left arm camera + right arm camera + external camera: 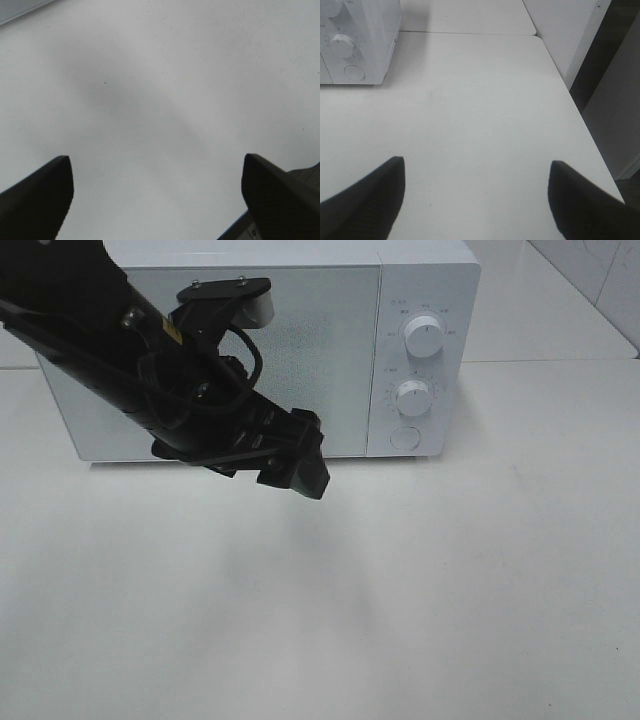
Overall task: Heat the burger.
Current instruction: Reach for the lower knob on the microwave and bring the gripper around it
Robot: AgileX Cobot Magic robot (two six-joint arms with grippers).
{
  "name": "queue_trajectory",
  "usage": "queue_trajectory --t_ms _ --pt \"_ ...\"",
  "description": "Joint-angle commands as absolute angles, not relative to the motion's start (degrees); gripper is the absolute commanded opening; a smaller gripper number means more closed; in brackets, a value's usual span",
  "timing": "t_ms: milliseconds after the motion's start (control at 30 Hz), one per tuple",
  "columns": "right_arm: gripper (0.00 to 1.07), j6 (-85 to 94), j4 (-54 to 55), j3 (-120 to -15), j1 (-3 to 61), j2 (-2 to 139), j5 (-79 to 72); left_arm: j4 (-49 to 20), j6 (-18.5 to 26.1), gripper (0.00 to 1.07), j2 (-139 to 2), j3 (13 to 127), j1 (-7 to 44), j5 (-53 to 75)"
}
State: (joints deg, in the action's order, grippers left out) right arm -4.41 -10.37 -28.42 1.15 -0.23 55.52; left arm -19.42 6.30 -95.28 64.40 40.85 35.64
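The burger is out of view in every frame. A white microwave (300, 330) stands at the back of the table with its door closed. My left gripper (298, 472) hangs in front of the door, above the table, pointing down and forward. In the left wrist view the left gripper (155, 160) is open, with only bare white table between its dark fingers (35, 195). My right gripper (476, 162) is open too, over bare table to the right of the microwave (365, 40), and holds nothing. The exterior high view does not show it.
The microwave's panel carries two white knobs (424, 337) (412, 397) and a round button (404, 437). The white table (450, 590) stretches in front. In the right wrist view the table edge (580, 110) drops off beside a white wall panel.
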Motion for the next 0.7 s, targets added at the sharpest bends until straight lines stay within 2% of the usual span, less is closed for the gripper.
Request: queue_trajectory --t_ms 33,200,500,700 --pt "0.74 -3.67 -10.37 -28.25 0.8 -1.66 54.83 -15.7 3.21 0.84 -93.91 64.86 40.57 39.48" --pt "0.74 -3.67 -10.37 -28.25 0.8 -1.66 54.83 -9.68 -1.72 0.84 -92.82 64.86 40.57 46.81" --pt "0.74 -3.67 -10.37 -28.25 0.8 -1.66 54.83 -4.7 -1.49 0.84 -92.82 64.86 40.57 55.0" --pt "0.74 -3.67 -10.37 -28.25 0.8 -1.66 54.83 -1.03 -4.7 0.84 -91.5 64.86 40.11 57.75"
